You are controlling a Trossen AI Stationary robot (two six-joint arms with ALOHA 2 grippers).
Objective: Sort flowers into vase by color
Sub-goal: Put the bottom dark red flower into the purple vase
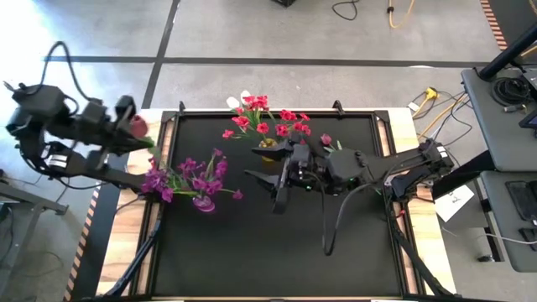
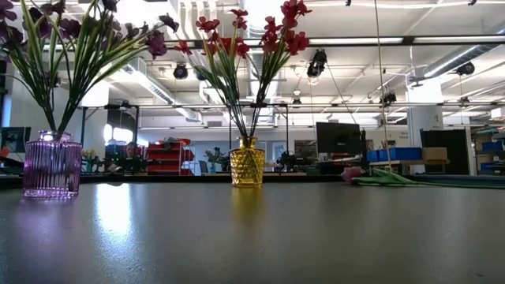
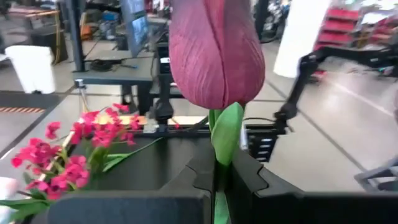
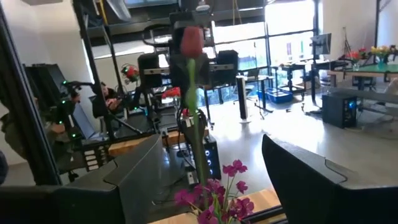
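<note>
table top (image 2: 252, 237): you had a dark, smooth, semi-gloss sheet | purple vase (image 2: 52, 164): ribbed clear glass, glossy | yellow vase (image 2: 247, 166): faceted glass, shiny | pink bud (image 3: 216, 50): matt cloth-like petals | table edge (image 1: 403, 126): pale wood

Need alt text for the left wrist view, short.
A dark pink tulip bud fills the upper centre, its green stem running down between the left gripper fingers, which are shut on it. Behind it to one side lies a bunch of red-pink flowers over the black table, with workshop floor and racks beyond.
</note>
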